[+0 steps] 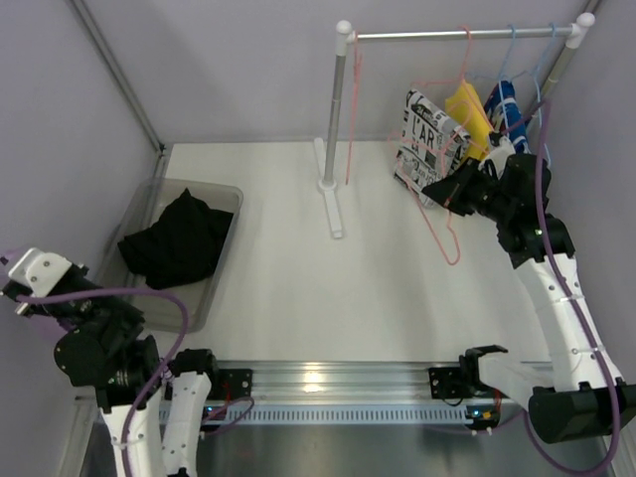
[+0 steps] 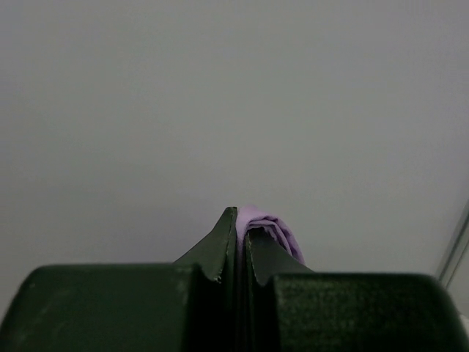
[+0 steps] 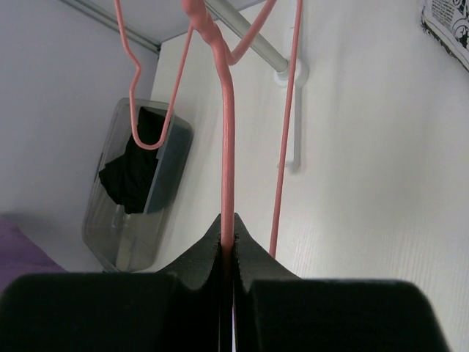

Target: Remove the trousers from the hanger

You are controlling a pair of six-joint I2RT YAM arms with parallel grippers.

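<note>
Dark fingers (image 2: 220,246) of the left claw (image 2: 240,220) are pressed together on a small fold of the lilac trousers (image 2: 272,229), which bulges out just past their tips against a plain grey wall; how much cloth hangs below cannot be told. Over on the right side, the right claw (image 3: 227,224) is clamped on the thin wire of a pink hanger (image 3: 228,147), whose hook sits on the rail (image 1: 457,35) of the rack. Beside that hanger on the rail hang a black-and-white printed garment (image 1: 422,139) and a yellow garment (image 1: 469,114). Black trousers (image 1: 179,238) lie crumpled in a clear bin (image 1: 224,194) at the left of the white surface (image 1: 298,278).
</note>
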